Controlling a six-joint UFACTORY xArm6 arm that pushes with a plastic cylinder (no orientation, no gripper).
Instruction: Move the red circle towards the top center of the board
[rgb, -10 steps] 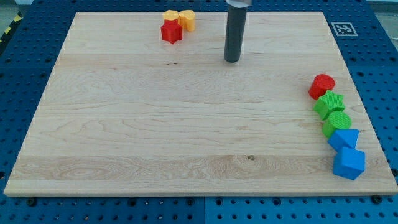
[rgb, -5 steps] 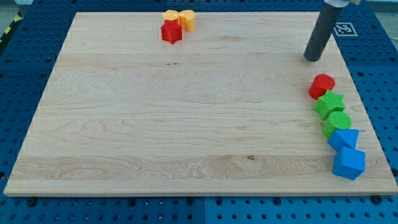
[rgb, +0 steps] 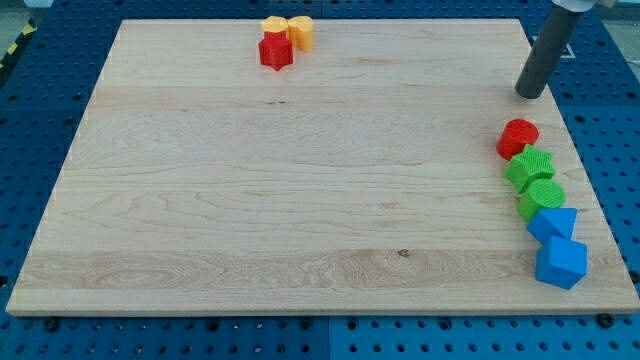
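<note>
Just my tip (rgb: 531, 94) above red circle (rgb: 518, 137)

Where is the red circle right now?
The red circle sits near the board's right edge in the camera view, at the top of a line of blocks, touching the green star just below it. My tip is above it, apart.

You see a pale wooden worktop (rgb: 300, 200) filling most of the frame, lit evenly. Around it lies a blue perforated base (rgb: 30, 120). A black-and-white marker tag (rgb: 553, 46) shows at upper right, yellow-black striping (rgb: 14, 45) at upper left.
</note>
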